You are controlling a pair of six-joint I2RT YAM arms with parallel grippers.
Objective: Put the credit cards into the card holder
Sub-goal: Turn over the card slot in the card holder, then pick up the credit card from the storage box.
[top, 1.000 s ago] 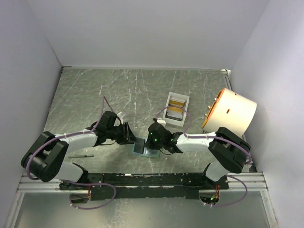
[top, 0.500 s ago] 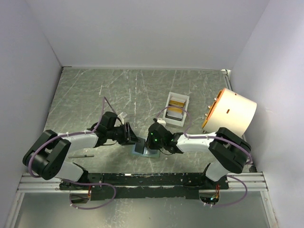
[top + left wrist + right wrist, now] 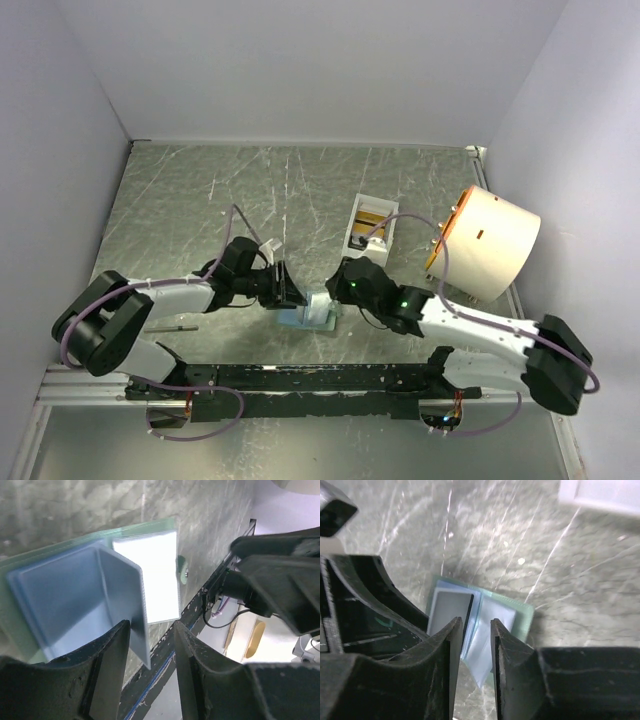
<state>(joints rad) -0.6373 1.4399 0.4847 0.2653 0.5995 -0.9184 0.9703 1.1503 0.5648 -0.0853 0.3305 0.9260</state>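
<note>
The card holder (image 3: 316, 311) lies open on the table between my two grippers, sage green outside (image 3: 60, 555) and pale blue-grey inside. Its left pocket is empty. One inner flap (image 3: 125, 600) stands up, and its lower edge runs between the fingers of my left gripper (image 3: 151, 632), close to the left finger with a gap on the right. My right gripper (image 3: 476, 626) hovers just above the holder, jaws slightly apart and empty. More credit cards, gold on top (image 3: 373, 214), rest in the white tray.
The white tray (image 3: 389, 243) stands behind the holder, right of centre. A large beige drum (image 3: 487, 240) fills the right side. A thin rod (image 3: 172, 328) lies near the left arm. A black rail (image 3: 300, 378) runs along the near edge.
My right gripper has opened, let go of the dark flap at the holder and drawn back to the right. The left gripper has shifted slightly right, toward the holder.
</note>
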